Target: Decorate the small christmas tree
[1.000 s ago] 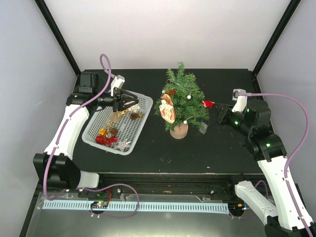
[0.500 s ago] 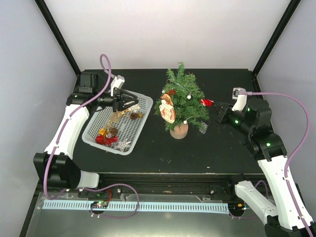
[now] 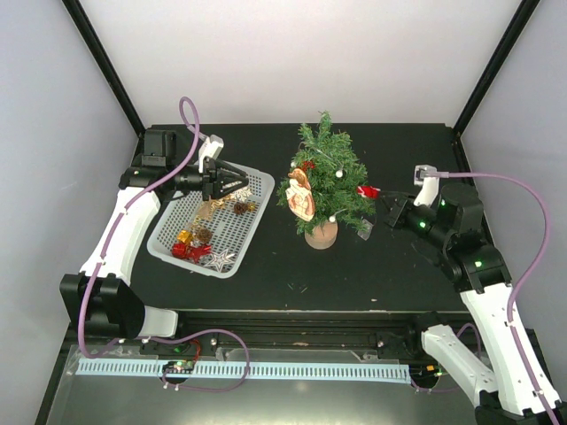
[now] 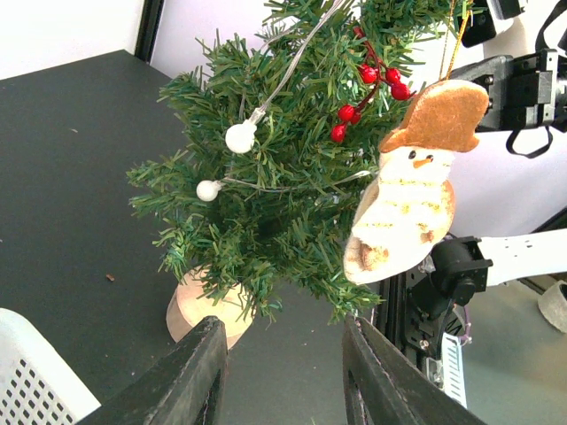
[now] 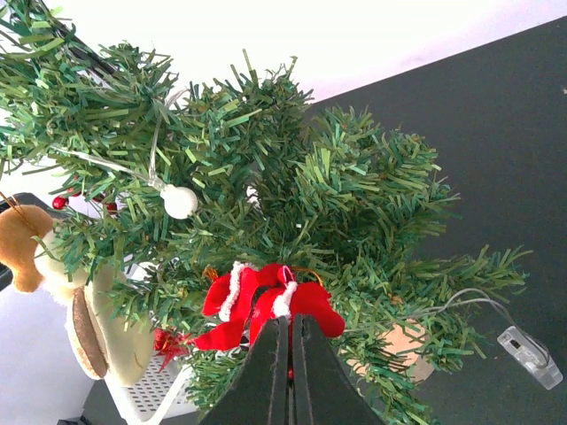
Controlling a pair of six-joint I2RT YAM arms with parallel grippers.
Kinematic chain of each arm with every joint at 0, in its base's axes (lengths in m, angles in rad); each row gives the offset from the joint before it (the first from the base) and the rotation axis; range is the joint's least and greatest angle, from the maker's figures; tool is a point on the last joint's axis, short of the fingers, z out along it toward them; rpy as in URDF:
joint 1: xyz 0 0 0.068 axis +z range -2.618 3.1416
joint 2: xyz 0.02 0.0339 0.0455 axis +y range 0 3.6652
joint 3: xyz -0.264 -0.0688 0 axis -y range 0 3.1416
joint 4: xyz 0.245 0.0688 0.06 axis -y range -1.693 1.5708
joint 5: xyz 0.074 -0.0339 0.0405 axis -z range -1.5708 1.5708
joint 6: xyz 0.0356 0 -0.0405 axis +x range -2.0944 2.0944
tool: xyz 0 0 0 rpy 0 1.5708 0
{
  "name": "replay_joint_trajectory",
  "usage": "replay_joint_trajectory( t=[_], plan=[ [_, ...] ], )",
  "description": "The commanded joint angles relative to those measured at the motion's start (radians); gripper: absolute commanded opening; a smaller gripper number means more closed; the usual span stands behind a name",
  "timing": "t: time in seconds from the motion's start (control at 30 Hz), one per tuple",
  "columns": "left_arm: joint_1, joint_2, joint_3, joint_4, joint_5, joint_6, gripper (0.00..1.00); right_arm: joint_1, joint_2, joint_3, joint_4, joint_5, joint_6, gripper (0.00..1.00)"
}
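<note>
The small christmas tree (image 3: 326,173) stands mid-table on its round tan wooden base (image 3: 321,235). It carries white bead lights, red berries (image 4: 372,80) and a snowman ornament (image 3: 300,195). My right gripper (image 3: 376,192) is shut on a red bow with white trim (image 5: 266,305) and holds it against the tree's right-side branches (image 5: 354,204). My left gripper (image 3: 241,179) is open and empty above the far end of the white basket (image 3: 168,251), pointing at the tree. In the left wrist view the snowman (image 4: 403,199) hangs on a gold string.
The basket holds several ornaments: a red piece (image 3: 188,251), a silver star (image 3: 218,258), pine cones (image 3: 241,207) and gold pieces. The light string's clear battery box (image 3: 365,229) lies right of the tree base, also seen in the right wrist view (image 5: 530,357).
My right gripper has moved left and slightly nearer with the red bow, bringing it into the tree's right branches. The left arm has not moved.
</note>
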Motion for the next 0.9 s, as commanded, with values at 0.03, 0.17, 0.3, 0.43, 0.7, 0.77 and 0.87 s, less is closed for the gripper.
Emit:
replay_joint_trajectory(
  t=[0.03, 0.17, 0.3, 0.43, 0.7, 0.77, 0.87],
  plan=[
    [0.008, 0.006, 0.006, 0.022, 0.030, 0.008, 0.38, -0.006, -0.037, -0.030, 0.022, 0.005, 0.024, 0.01],
    [0.009, 0.004, 0.005, 0.022, 0.029, 0.010, 0.38, -0.005, -0.062, -0.069, 0.068, 0.007, 0.050, 0.01],
    [0.012, 0.001, 0.004, 0.018, 0.030, 0.013, 0.38, -0.006, -0.081, -0.086, 0.097, -0.005, 0.060, 0.01],
    [0.016, -0.001, 0.003, 0.017, 0.031, 0.015, 0.38, -0.005, -0.074, -0.087, 0.081, -0.027, 0.043, 0.01],
    [0.016, -0.001, 0.000, 0.022, 0.033, 0.012, 0.38, -0.005, -0.099, -0.073, 0.092, 0.008, 0.032, 0.01],
    [0.016, -0.001, -0.002, 0.024, 0.033, 0.012, 0.38, -0.005, -0.088, -0.048, 0.095, 0.017, 0.027, 0.01],
    [0.016, -0.001, -0.002, 0.025, 0.032, 0.012, 0.38, -0.005, -0.055, -0.008, 0.095, 0.025, 0.019, 0.01]
  ],
)
